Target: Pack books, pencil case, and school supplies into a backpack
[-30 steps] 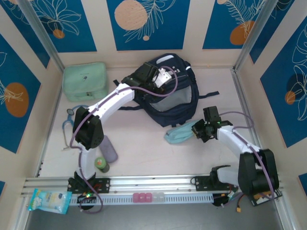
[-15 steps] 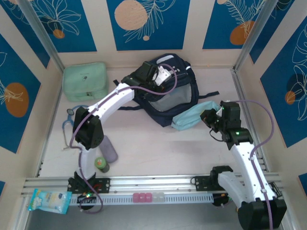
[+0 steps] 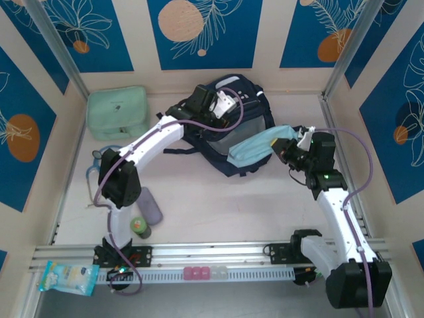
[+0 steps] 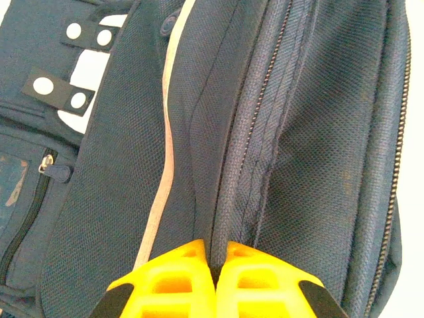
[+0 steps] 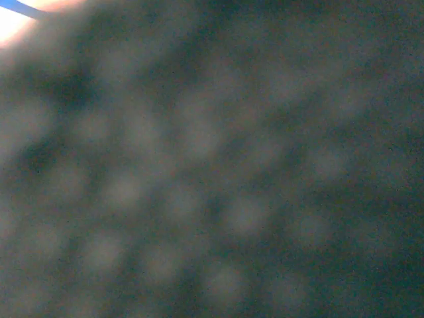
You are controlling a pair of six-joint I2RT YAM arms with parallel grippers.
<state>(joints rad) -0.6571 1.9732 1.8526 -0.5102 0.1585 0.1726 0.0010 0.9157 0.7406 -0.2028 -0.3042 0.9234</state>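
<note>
The navy backpack (image 3: 238, 126) lies at the back middle of the table, its main opening facing the near side. My left gripper (image 3: 211, 111) is shut on a fold of the backpack's edge (image 4: 228, 199) beside the zipper, its yellow fingertips (image 4: 192, 271) pinching the fabric. My right gripper (image 3: 286, 147) is shut on one end of the light-blue pencil case (image 3: 255, 146), which hangs over the backpack's right front edge. Blurred dark fabric covers the right wrist view. The greyish-purple school supplies case (image 3: 150, 205) lies near the left arm's base. The books are out of view.
A mint-green bag (image 3: 118, 112) sits at the back left. A small green bottle (image 3: 139, 226) stands by the left base, and a stethoscope (image 3: 93, 173) lies along the left side. A backpack strap (image 3: 291, 130) trails toward the right wall.
My right gripper has lifted the pencil case off the table and carried it back and up to the backpack's right front edge. The left gripper has kept its hold.
</note>
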